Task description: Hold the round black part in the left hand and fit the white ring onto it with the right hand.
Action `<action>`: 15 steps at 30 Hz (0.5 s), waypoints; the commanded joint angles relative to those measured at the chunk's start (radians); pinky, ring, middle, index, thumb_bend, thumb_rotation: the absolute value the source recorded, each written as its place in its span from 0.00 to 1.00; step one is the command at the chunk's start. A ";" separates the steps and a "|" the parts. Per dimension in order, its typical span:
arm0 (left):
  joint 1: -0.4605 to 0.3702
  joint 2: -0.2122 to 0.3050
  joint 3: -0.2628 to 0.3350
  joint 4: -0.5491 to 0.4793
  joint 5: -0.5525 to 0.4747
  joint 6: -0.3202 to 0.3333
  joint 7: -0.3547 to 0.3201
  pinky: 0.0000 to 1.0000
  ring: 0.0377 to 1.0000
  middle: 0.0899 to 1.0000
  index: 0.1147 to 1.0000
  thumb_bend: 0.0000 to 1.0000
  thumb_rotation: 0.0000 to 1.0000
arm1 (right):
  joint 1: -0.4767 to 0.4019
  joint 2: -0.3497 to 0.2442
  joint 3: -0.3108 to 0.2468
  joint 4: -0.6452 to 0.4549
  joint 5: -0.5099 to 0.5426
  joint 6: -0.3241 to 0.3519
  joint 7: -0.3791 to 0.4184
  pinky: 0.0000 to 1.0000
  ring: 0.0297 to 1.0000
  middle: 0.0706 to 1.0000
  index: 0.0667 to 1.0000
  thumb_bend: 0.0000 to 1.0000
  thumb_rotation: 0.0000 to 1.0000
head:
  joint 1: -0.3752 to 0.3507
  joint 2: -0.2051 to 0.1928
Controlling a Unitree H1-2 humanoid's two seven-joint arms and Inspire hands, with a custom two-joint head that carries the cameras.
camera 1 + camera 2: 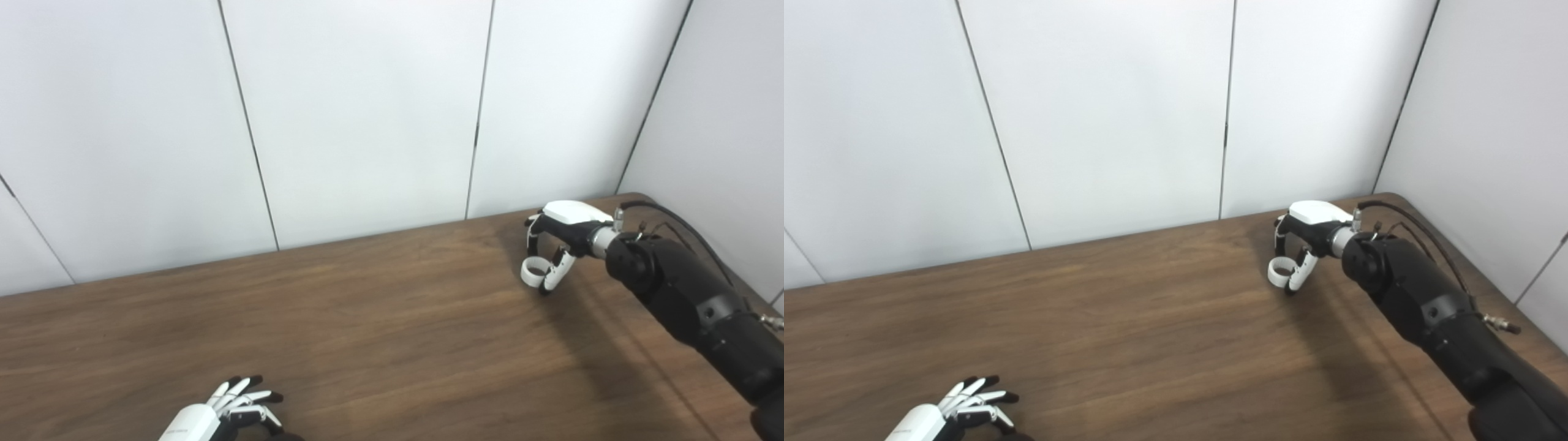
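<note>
- A brown wooden table (367, 318) fills the lower half of the frame, with plain white wall panels (355, 110) behind it.
- At the right of the frame, the right hand (560, 245) reaches in on a black arm, fingers curled downward around the white ring (531, 271), which sits between fingertips and thumb, at or just above the tabletop. Whether the grip is firm cannot be told.
- At the bottom left edge, the left hand (236, 407) shows only partly, its fingers spread forward. A dark shape beneath it at the frame's edge may be the round black part; too little shows to say whether the hand holds it.
- Risks, as a judgement: the ring is thin and pinched lightly, so it could slip or tilt when lifted. The two hands are well apart, so a long carry could loosen it. A tilted ring would jam on the part.
- Faint lettering on the left hand's white back is too small to read. No other writing is visible.
</note>
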 commanded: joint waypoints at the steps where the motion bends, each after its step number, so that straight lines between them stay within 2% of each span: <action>1: -0.015 0.004 0.015 -0.035 -0.018 -0.017 0.022 1.00 0.95 0.80 0.41 0.52 0.04 | 0.003 -0.015 0.002 0.009 -0.024 0.000 -0.005 0.90 0.98 0.90 0.44 0.52 0.12 | 0.002 0.002; 8: -0.022 0.000 0.009 -0.026 -0.010 -0.013 0.019 1.00 0.95 0.80 0.41 0.52 0.04 | 0.006 -0.017 -0.014 0.007 -0.010 -0.022 -0.016 0.90 0.98 0.90 0.44 0.52 0.12 | 0.033 0.007; 12: -0.047 -0.012 -0.001 -0.014 0.012 0.009 0.008 1.00 0.95 0.81 0.41 0.52 0.04 | 0.011 -0.030 -0.038 -0.081 0.013 -0.013 0.022 0.93 0.99 0.90 0.44 0.52 0.12 | 0.089 0.033; 15: -0.080 -0.031 -0.010 0.035 0.034 0.033 0.011 1.00 0.95 0.82 0.41 0.52 0.04 | 0.013 -0.033 -0.073 -0.143 0.056 -0.016 0.055 0.93 1.00 0.91 0.44 0.52 0.12 | 0.132 0.045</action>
